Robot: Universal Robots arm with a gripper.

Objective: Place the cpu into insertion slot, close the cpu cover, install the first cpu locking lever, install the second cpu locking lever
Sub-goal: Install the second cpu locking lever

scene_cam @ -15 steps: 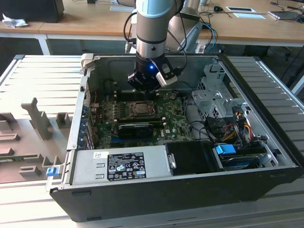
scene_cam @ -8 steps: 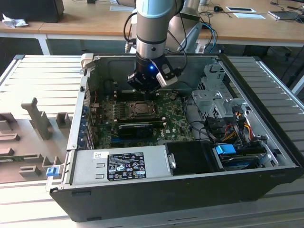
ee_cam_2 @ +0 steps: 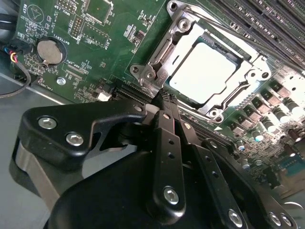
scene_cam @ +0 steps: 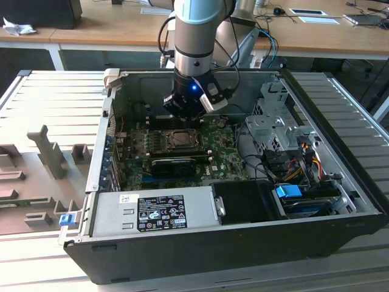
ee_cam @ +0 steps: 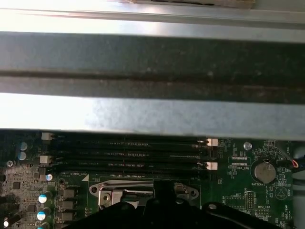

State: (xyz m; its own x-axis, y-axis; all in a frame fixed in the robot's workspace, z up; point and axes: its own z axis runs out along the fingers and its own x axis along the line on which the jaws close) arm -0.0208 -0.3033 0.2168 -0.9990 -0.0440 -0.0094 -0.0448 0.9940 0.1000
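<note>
While the gripper [ee_cam_2: 164, 98] fills the lower half of the second wrist view, its black jaws are pressed together into a narrow tip that grasps nothing and rests at the near edge of the cpu cover [ee_cam_2: 177, 29]. That cover is a thin silver frame with a square window, lying down flat over the insertion slot [ee_cam_2: 215, 106], and through the window the cpu [ee_cam_2: 202, 71] shows as a smooth, pale, matte square already seated in the upper centre of that frame. To my eye the work stands at the locking levers, and doing it well would mean keeping the closed tip low and square to the thin metal bar beside the hinge, pushing steadily so it cannot skid onto the green circuit board [ee_cam_2: 95, 52] with its small glossy parts and round coin battery [ee_cam_2: 50, 51]. Farther off, in the exterior view, the arm [scene_cam: 194, 36] stands upright over the socket in the middle of the open black computer case [scene_cam: 243, 255], which sits on a ribbed grey worktop [scene_cam: 48, 103].
</note>
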